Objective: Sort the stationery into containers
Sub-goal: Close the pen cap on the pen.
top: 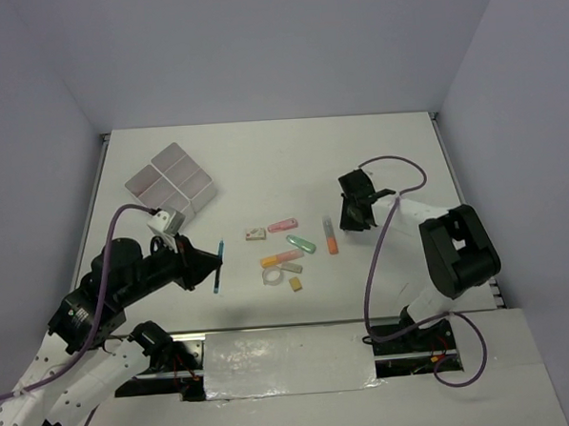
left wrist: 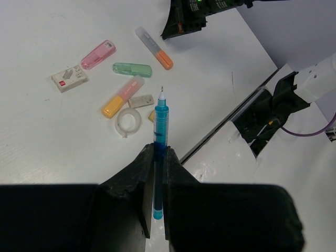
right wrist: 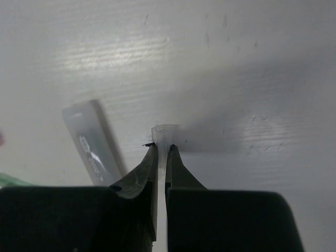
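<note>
Left gripper (left wrist: 157,153) is clamping the blue pen (left wrist: 160,123), tip pointing up. Tray block (top: 171,176) is sitting far left, contents unreadable. Green marker (top: 300,243) and tape ring (top: 272,276) are lying mid-table. Right gripper (right wrist: 161,149) is pinching a small white piece (right wrist: 164,131).

Translucent blue plastic pen (left wrist: 159,131), slightly shiny white table (top: 387,160)
</note>
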`<state>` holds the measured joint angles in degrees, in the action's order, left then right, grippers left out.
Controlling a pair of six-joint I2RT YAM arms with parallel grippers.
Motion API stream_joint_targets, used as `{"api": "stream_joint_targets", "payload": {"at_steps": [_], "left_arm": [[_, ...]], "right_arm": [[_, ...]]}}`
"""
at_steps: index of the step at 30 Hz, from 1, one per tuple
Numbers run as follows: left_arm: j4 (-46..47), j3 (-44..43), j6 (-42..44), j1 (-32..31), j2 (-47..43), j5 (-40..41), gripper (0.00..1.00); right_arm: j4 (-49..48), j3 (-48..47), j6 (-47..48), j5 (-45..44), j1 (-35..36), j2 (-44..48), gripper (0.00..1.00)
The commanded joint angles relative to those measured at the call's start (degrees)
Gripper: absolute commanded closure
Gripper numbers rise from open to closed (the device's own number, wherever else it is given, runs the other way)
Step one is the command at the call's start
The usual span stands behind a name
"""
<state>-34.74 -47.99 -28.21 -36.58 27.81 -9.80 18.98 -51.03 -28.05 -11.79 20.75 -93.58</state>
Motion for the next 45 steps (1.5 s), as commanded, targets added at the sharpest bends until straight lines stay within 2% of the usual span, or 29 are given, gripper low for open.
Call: {"api": "stream_joint_targets", "payload": {"at_steps": [1, 3, 6, 9, 10, 12, 15, 18, 23, 27, 35, 45], "left_arm": [[2.92, -0.09, 1.49, -0.16, 1.80, -1.44, 1.00], [4.23, 0.00, 0.53, -0.16, 3.81, -2.06, 1.00], [11.60, 2.63, -2.02, -0.16, 5.67, -5.65, 1.00], [22.23, 5.79, -4.75, -0.42, 7.60, -10.93, 1.00], [27.83, 7.45, -6.14, -0.51, 8.04, -13.03, 1.00], [32.70, 8.69, -7.03, -1.39, 9.27, -13.49, 1.00], [42.45, 11.51, -8.09, -3.23, 10.33, -14.72, 1.00], [51.07, 14.14, -11.33, -4.99, 11.47, -15.16, 1.00], [57.76, 13.80, -13.80, -7.72, 15.16, -14.54, 1.00], [58.91, 13.71, -13.81, -8.95, 15.69, -14.02, 1.00], [60.14, 14.85, -13.72, -9.13, 14.72, -13.75, 1.00], [58.83, 13.27, -12.67, -9.21, 17.01, -13.84, 1.00]], "right_arm": [[-3.94, 3.64, -0.95, 7.20, 0.60, 6.97, 1.00], [-5.45, 4.88, -2.96, 6.70, 1.30, 13.73, 1.00], [-5.62, 5.84, -7.95, 2.31, 2.71, 21.83, 1.00], [-13.17, 9.88, -13.49, 2.30, 6.31, 37.62, 1.00], [-17.53, 11.46, -14.65, 3.00, 8.49, 40.03, 1.00], [-20.55, 11.74, -16.76, 2.48, 11.05, 45.31, 1.00], [-24.78, 10.42, -18.26, 2.66, 16.06, 47.61, 1.00], [-37.05, 13.83, -20.63, 4.23, 20.98, 48.67, 1.00], [-41.31, 13.15, -20.11, 4.59, 26.44, 47.79, 1.00], [-45.00, 15.51, -19.59, 3.71, 29.51, 48.75, 1.00], [-45.78, 15.60, -20.81, 5.55, 31.54, 48.85, 1.00], [-43.94, 13.85, -18.01, 5.73, 33.39, 47.97, 1.00]]}}
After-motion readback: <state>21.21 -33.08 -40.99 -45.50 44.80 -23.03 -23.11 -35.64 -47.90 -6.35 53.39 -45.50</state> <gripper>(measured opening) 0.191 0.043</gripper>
